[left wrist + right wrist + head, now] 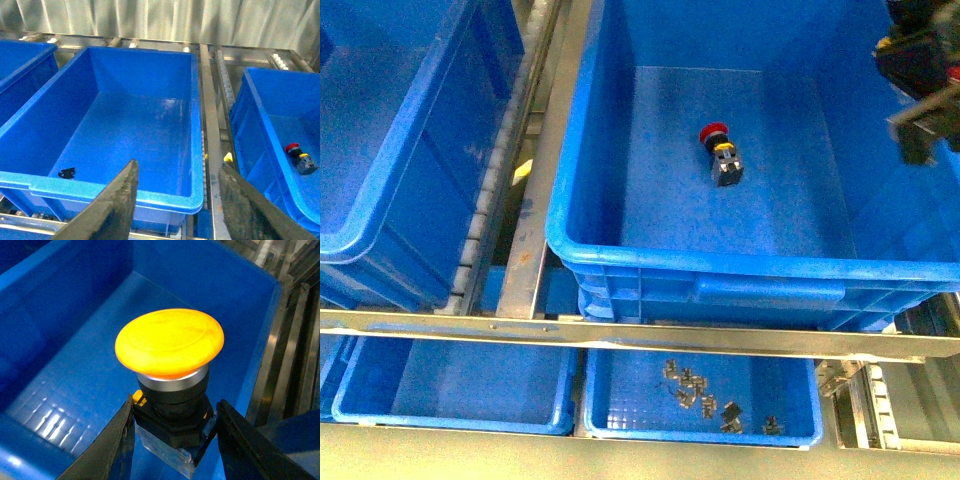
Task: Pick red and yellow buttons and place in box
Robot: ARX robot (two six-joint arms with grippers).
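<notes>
The red button, red cap on a black-and-yellow body, lies on the floor of the big blue box; the left wrist view shows the same red button in the box off to one side. My right gripper is shut on the black base of the yellow button, held cap-up above the inside of the box. In the front view the right gripper hangs blurred over the box's right side. My left gripper is open and holds nothing, above the near rim of a neighbouring crate.
A second large blue crate stands left of the box, holding a small black piece. A metal roller rail runs between them, with a small yellow thing on it. Below, a shallow blue tray holds several metal parts.
</notes>
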